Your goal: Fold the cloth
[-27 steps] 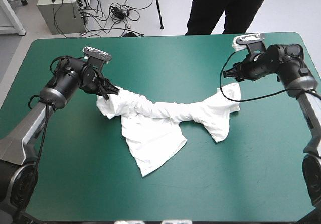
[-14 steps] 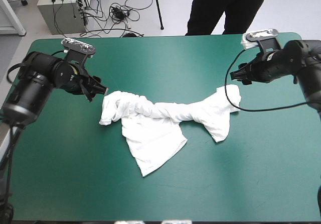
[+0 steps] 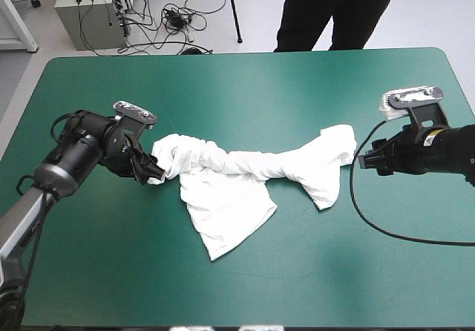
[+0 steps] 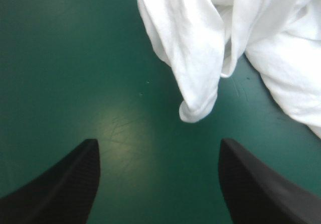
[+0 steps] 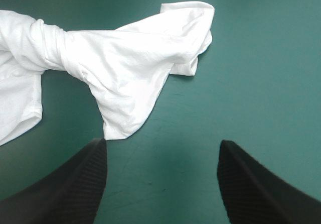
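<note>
T-shirt (image 3: 223,190) lies twisted between left tool (image 3: 155,174) and right tool (image 3: 363,162).

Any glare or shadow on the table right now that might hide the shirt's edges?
Left wrist view: a pale glare patch on the teal-green table cover ahead of the open left gripper, clear of the white short-sleeved T-shirt. Right wrist view: a soft dark shadow on the cover ahead of the part-open right gripper; shirt edges plain. High view: even light, thin shadows under the shirt.
</note>
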Available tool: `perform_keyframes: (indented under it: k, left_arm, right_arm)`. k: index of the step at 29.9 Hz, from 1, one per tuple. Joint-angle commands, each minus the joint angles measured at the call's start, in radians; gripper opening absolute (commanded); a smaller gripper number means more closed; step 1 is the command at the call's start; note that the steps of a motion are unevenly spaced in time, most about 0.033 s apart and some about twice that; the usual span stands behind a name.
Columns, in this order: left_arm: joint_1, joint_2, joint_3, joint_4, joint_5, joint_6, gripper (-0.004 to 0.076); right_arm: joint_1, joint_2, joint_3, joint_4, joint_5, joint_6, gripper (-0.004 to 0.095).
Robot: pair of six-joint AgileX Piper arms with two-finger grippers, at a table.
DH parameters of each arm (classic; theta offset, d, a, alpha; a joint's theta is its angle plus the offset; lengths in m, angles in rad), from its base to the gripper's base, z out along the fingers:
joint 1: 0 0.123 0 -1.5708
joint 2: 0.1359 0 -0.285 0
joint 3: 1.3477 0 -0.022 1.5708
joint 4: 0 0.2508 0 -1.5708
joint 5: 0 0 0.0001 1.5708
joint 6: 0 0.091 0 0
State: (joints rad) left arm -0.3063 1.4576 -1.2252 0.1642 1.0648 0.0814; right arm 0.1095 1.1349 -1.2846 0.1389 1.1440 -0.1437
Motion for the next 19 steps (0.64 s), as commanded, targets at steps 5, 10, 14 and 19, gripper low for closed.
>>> perform_keyframes:
  k: [5,10,14,19]
  left_arm:
    - [0.002,0.135,-0.02,-0.028,-0.127,-0.002,0.049]
    - [0.006,0.227,-0.02,-0.068,-0.155,0.02,0.0485]
    - [0.009,0.264,-0.02,-0.089,-0.155,0.021,0.0361]
    - [0.009,0.266,-0.02,-0.093,-0.155,0.017,0.006]
  right_arm:
    - [0.001,-0.029,-0.008,0.009,-0.04,0.0,0.0604]
    - [0.002,-0.029,-0.004,0.009,-0.031,-0.019,0.0603]
    - [0.002,-0.025,0.039,0.014,-0.036,-0.041,0.0604]
    - [0.002,0.013,0.171,0.093,-0.12,-0.088,0.0604]
